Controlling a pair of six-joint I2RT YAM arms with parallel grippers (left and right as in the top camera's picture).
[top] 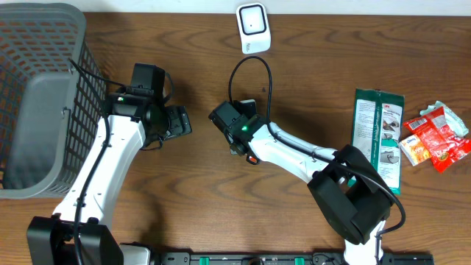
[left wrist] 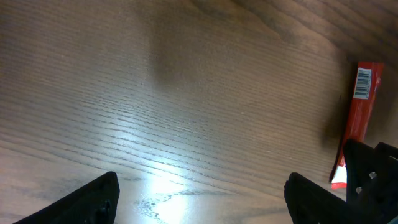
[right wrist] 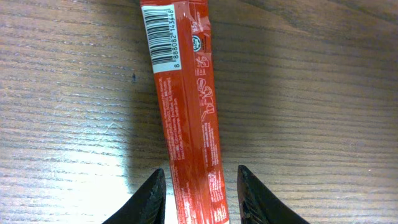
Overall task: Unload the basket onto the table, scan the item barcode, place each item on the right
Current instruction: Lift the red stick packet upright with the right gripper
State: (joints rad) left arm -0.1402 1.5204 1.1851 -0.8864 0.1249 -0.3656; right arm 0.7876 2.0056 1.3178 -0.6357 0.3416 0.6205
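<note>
The item is a long red stick packet point(right wrist: 186, 112) lying flat on the wooden table, its white barcode point(right wrist: 160, 37) facing up at the far end. My right gripper point(right wrist: 200, 196) is low over the packet's near end, open, with a thin gap on each side between the fingers and the packet. In the overhead view only a red tip point(top: 252, 157) shows under the right gripper point(top: 245, 147). The left wrist view has the packet point(left wrist: 356, 118) at its right edge. My left gripper point(left wrist: 202, 199) is wide open over bare wood. The white scanner point(top: 252, 28) stands at the table's far edge.
A grey mesh basket point(top: 44, 96) fills the left side of the table. A green-and-white packet point(top: 377, 136) and red snack packets point(top: 438, 136) lie at the right. A black cable point(top: 250, 73) loops behind the right wrist.
</note>
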